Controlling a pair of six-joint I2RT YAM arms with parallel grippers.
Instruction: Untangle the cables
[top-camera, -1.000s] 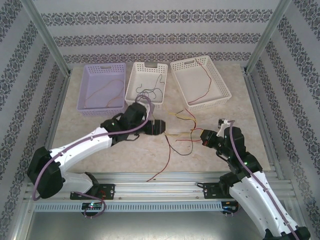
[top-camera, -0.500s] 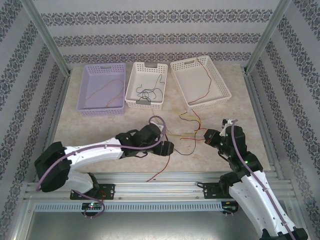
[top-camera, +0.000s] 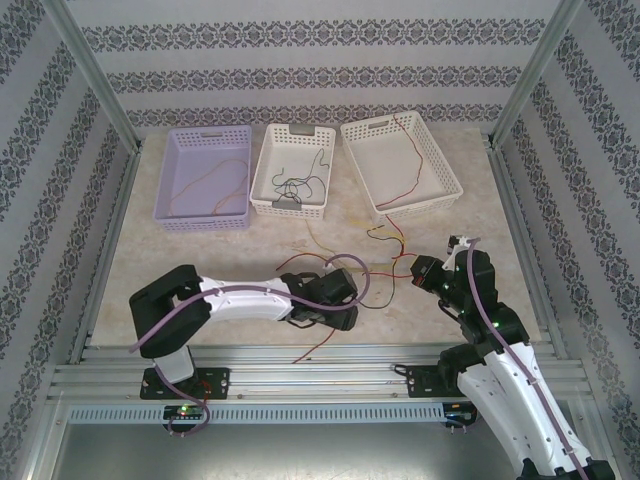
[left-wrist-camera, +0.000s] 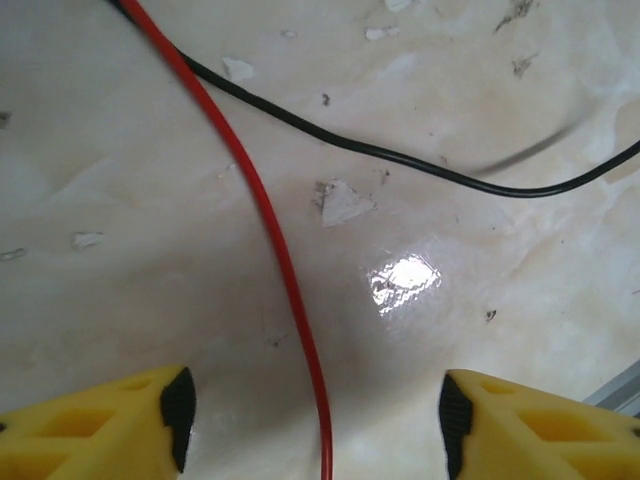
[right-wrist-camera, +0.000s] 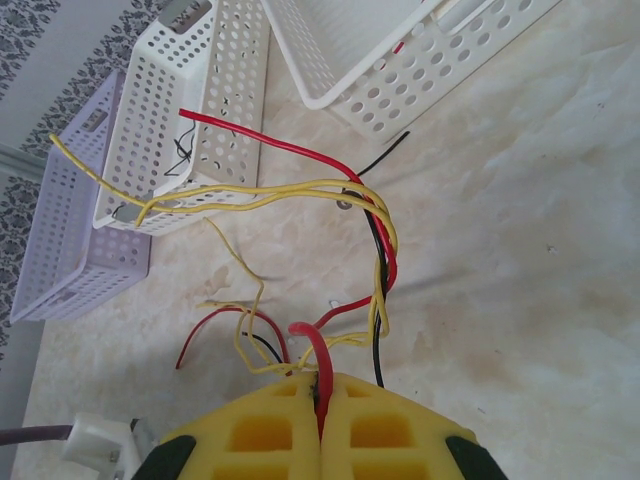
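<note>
Red cable (right-wrist-camera: 310, 345) sits clamped in the right gripper (right-wrist-camera: 320, 392); the left gripper (left-wrist-camera: 315, 425) gapes apart. Pulling toward five o'clock could tighten the tangle (right-wrist-camera: 381, 290).

light: bright, even, diffuse | shadows: weak and soft on the tabletop (top-camera: 200, 250) | glare: small white spot just right of the red cable (left-wrist-camera: 264, 215), left wrist view | blur: black cable's shadow smeared farther right of the red cable | top view: slightly grainy
</note>
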